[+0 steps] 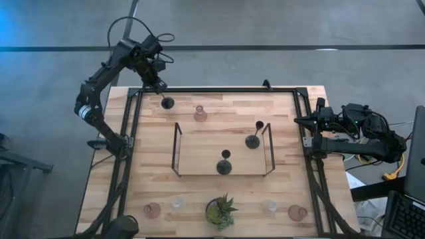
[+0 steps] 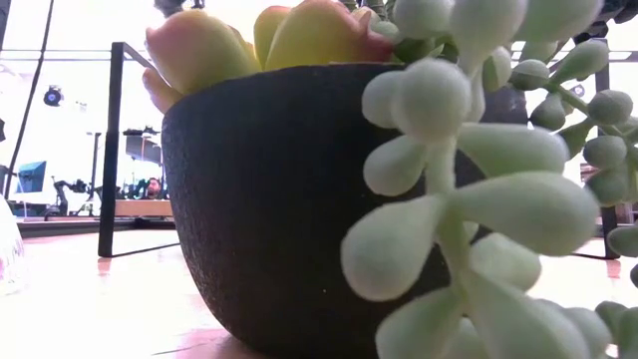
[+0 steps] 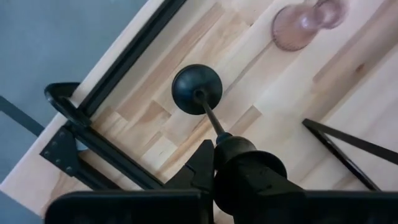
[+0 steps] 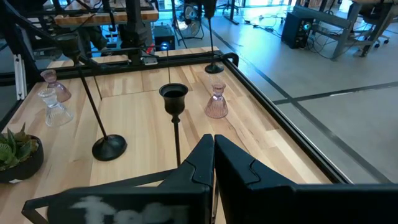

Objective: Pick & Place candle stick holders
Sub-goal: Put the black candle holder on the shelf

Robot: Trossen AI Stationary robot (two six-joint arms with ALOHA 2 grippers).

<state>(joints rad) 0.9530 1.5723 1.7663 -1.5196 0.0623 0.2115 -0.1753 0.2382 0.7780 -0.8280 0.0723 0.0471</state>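
My left gripper (image 1: 159, 85) is at the table's far left corner, pointing down, shut on a black candle stick holder (image 3: 205, 106) with a round base and a thin stem. A pink glass holder (image 1: 200, 113) stands just to its right. Two more black holders (image 1: 252, 139) (image 1: 224, 166) stand in the wire-framed wooden tray (image 1: 176, 149) at mid-table. Two pink holders (image 1: 152, 210) (image 1: 297, 212) and two clear ones (image 1: 177, 203) (image 1: 269, 206) stand along the near edge. My right gripper (image 4: 213, 143) waits shut at the right edge. My left gripper holds the black holder by its cup end (image 3: 234, 147), at the top of the stem. One finger (image 3: 202, 167) shows beside the cup; the cup hides the other. The fingers come from above, pointing down. The holder hangs upright, base (image 3: 196, 89) lowest; whether the base touches the table I cannot tell.
A green potted plant (image 1: 221, 211) sits at the middle of the near edge and fills the low view (image 2: 269, 199). A black metal frame (image 1: 133, 113) runs around the tabletop. Bare wood lies between the tray and the near row.
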